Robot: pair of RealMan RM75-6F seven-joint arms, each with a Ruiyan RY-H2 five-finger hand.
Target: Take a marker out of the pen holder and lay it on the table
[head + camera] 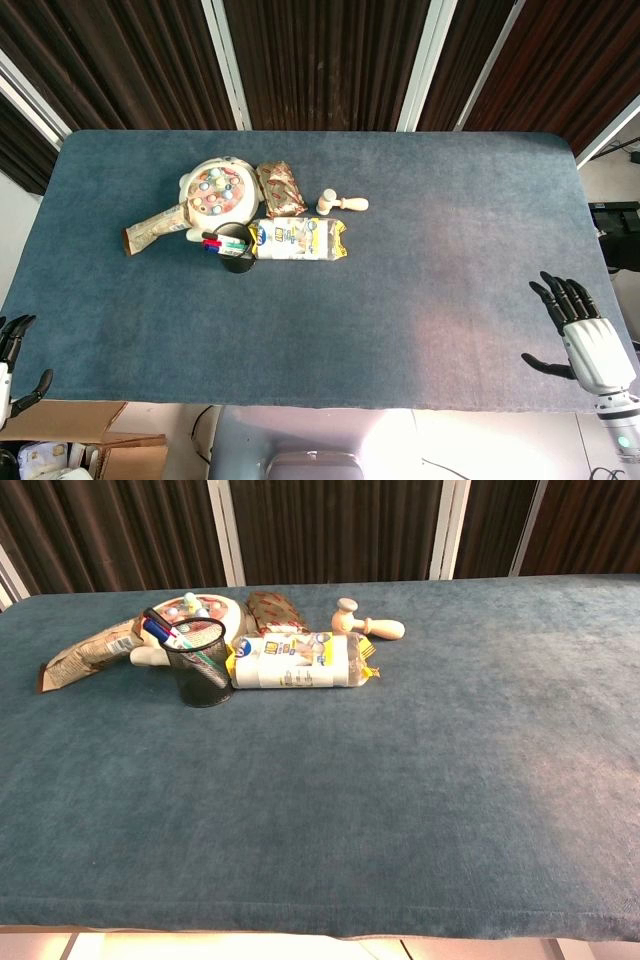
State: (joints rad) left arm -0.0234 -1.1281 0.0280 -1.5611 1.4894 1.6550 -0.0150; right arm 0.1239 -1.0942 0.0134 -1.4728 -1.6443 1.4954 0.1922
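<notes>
Waiting at the start: markers sit in the pen holder, both hands, left hand and right hand, spread and empty, nothing lifted yet.

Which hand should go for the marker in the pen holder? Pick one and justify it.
Left. The pen holder stands on the table's left half, nearer the left hand; the right hand rests open at the far right edge.

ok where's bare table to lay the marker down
Bare cloth lies in front of the pen holder and snack pack, and across the whole right half toward the right hand. It's crowded behind the holder: toy, wrappers, mallet.
</notes>
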